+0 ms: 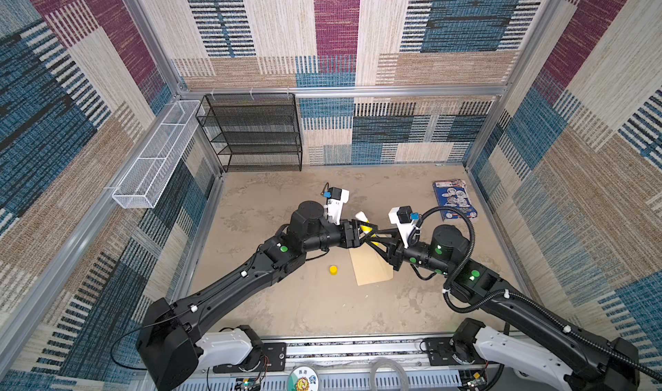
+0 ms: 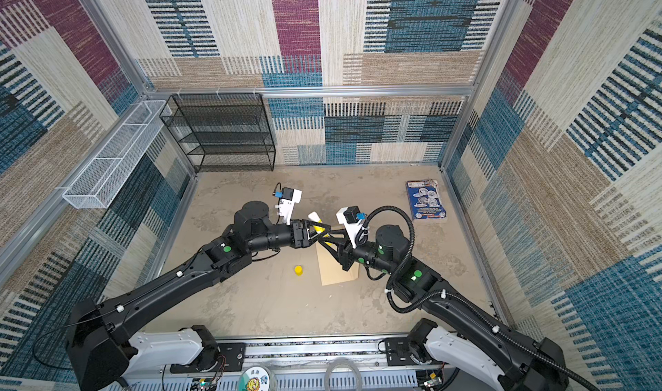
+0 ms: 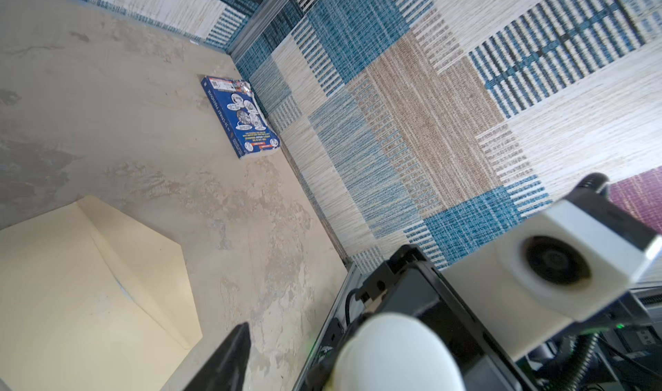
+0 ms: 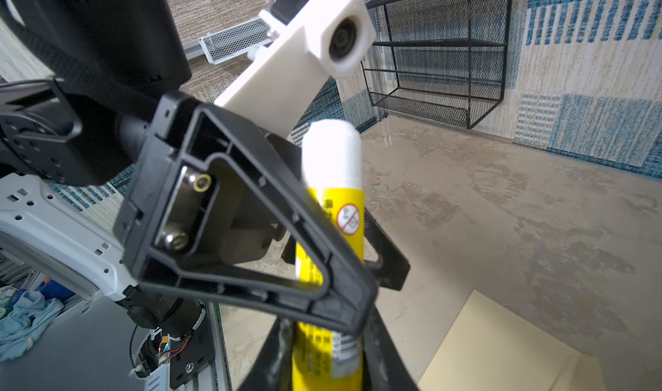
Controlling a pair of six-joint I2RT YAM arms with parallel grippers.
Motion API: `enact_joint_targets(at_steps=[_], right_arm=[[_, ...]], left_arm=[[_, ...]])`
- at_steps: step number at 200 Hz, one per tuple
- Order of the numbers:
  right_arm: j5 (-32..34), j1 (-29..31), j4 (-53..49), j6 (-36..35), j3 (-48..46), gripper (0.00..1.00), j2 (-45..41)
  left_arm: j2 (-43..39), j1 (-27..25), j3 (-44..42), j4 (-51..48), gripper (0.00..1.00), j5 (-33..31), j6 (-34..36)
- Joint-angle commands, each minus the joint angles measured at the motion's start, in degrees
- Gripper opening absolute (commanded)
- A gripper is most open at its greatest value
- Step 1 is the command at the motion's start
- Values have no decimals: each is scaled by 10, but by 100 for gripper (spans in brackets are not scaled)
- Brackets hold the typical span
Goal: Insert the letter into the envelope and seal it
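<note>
The tan envelope (image 1: 369,269) (image 2: 336,272) lies flat in the middle of the table, its flap (image 3: 143,260) folded open. The letter is not in view. Above the envelope's far end both grippers meet at a glue stick (image 1: 361,216) (image 4: 329,192) with a yellow body and a white end. My right gripper (image 1: 374,238) (image 4: 326,335) is shut on the stick's yellow body. My left gripper (image 1: 369,228) (image 3: 315,353) straddles the same stick with its jaws apart, one finger (image 3: 225,357) clear of the stick's white end (image 3: 394,353).
A small yellow cap (image 1: 333,270) (image 2: 298,270) lies on the table left of the envelope. A glossy blue booklet (image 1: 454,199) (image 3: 243,117) lies at the back right by the wall. A black mesh shelf (image 1: 250,131) stands at the back left, a white wire basket (image 1: 157,152) on the left wall.
</note>
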Motion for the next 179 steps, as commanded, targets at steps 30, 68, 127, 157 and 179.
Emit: enact_joint_targets(at_steps=[30,68,127,157,179], right_arm=[[-4,0,47,35,9,3,3],[-10,0,58,50,7,2,10],[-14,1,66,56,6,2,16],[-13,1,61,49,5,4,12],[-8,1,52,40,0,15,4]], left_arm=[[-26,-5,-87,190,62,-60,-78],[-23,-11,-89,199,50,-68,-80],[-10,-13,-89,218,25,-59,-86],[-6,-13,-86,220,13,-54,-88],[-8,-13,-86,217,9,-52,-87]])
